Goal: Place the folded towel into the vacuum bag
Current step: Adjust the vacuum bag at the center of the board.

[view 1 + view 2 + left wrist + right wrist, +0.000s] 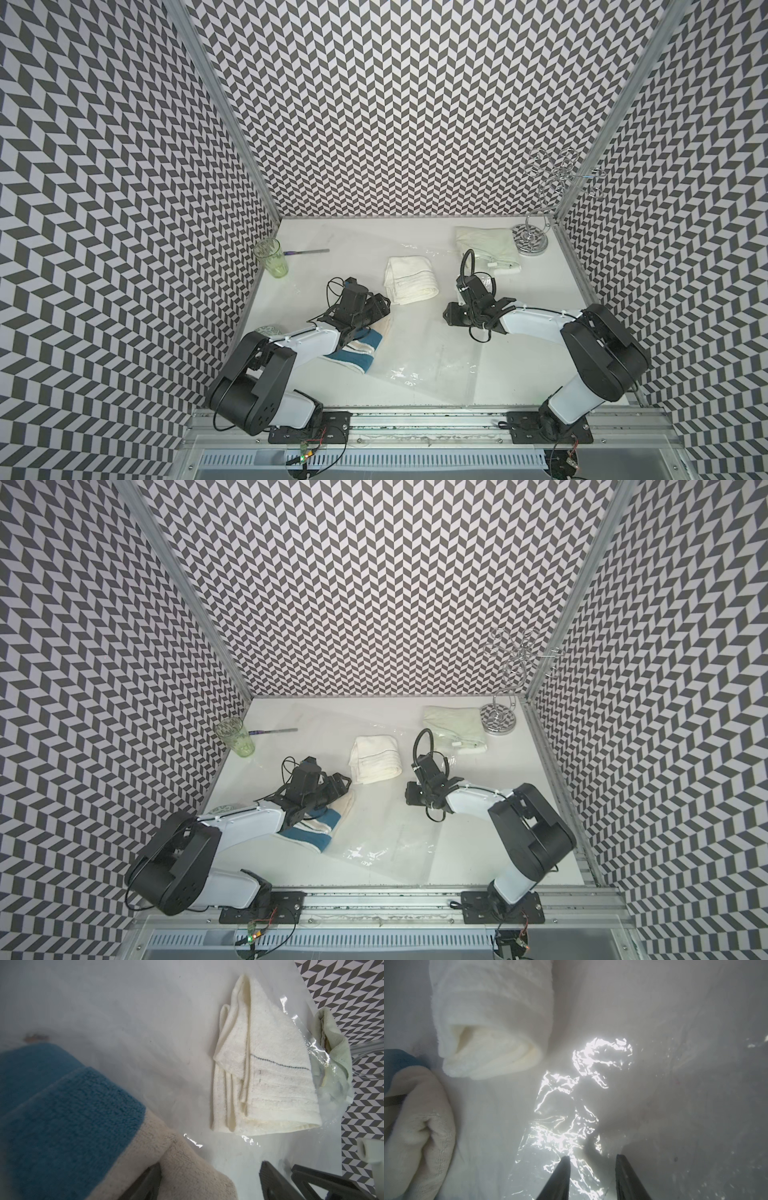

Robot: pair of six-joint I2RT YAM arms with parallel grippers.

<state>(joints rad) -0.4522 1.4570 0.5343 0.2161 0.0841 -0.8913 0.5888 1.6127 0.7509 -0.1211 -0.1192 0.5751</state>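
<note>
closest to the lens in both top views is the metal rail (415, 419) along the table's front edge, with the left arm (257, 386) and right arm (598, 357) bolted onto it. the vacuum bag (428, 361) lies flat on the table (332, 237), clear and shiny, running from about the middle toward the front edge. the left gripper (384, 307) sits low over the striped towel (357, 351), blue and cream, which lies right at the bag's left side. honestly can't tell if any of it is inside. the white towel (409, 280) is folded near the table's middle, just beyond both grippers. the right gripper (449, 319) is down over the bag.

the back right corner has a pale green towel (484, 245) and a chrome wire stand (532, 243). a green glass (272, 259) and a thin tool (307, 251) are by the left edge toward the back.

left wrist view: the left gripper (209, 1164) has its jaws wide apart. the striped towel (62, 1115) has its cream end between them, up against one finger (145, 1184), with a clear gap to the other. the white towel (270, 1064) lies ahead with bag film (320, 1059) glinting beside it. whole shot looks hazy.

right wrist view: the right gripper (592, 1156) has its jaws partway apart, with crinkled bag film (571, 1105) shining in the gap and beyond it. can't tell if the tips touch it. the white towel (492, 1022) and the striped towel's cream end are both in shot, near each other but apart.
</note>
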